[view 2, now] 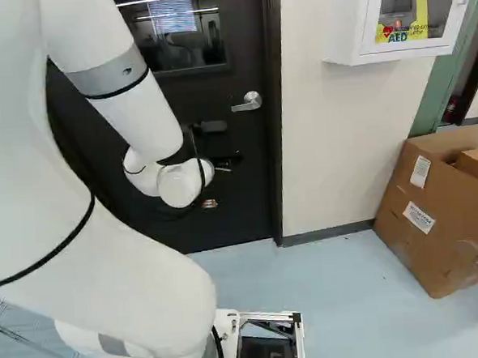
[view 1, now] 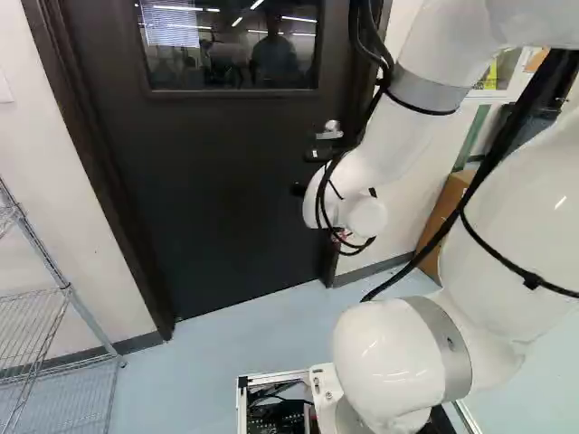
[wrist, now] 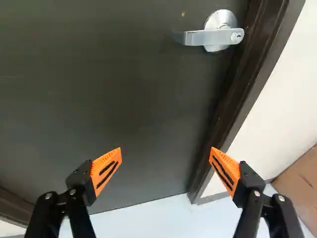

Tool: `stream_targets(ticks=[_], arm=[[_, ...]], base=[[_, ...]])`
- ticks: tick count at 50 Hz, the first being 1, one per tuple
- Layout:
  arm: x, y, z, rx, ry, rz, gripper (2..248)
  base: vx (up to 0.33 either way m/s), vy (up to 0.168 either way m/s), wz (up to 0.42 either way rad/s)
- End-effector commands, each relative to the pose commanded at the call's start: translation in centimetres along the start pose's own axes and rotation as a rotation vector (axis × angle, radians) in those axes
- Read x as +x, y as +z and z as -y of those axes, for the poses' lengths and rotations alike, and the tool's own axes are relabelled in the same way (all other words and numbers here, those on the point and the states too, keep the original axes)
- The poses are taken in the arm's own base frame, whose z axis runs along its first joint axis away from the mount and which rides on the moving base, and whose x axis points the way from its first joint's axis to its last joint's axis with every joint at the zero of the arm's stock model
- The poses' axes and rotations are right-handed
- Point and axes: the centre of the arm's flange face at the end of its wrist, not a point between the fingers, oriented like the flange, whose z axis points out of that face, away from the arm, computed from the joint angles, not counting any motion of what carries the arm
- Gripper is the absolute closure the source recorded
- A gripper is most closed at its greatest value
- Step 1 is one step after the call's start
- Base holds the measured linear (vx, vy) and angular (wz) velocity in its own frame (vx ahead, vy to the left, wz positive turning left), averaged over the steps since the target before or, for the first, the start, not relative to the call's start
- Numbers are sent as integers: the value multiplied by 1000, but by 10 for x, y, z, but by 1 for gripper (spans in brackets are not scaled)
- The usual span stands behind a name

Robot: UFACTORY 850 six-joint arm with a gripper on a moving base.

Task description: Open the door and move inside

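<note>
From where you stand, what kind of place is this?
Maybe a lab or workroom: there's a dark door with a window, a wire rack and an AED box.

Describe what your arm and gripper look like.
My arm is white and rounded, with grey bands and black cables running along it. The gripper has two black fingers with silver screws and wedge-shaped orange pads, each marked by two dark stripes.

Door [wrist: 124, 99] near-black; handle [wrist: 198, 37] silver; pads [wrist: 99, 166] orange, black-striped; arm [view 2: 142, 120] white, grey-banded; floor [view 2: 334, 279] pale blue.
</note>
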Motion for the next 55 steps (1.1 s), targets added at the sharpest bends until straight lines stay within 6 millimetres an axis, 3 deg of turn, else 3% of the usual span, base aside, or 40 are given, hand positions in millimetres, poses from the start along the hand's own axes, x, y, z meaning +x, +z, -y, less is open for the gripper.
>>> stream_targets(ticks=[55], arm=[[74,44,0,0,0,-136,3]], base=[[0,0,0]])
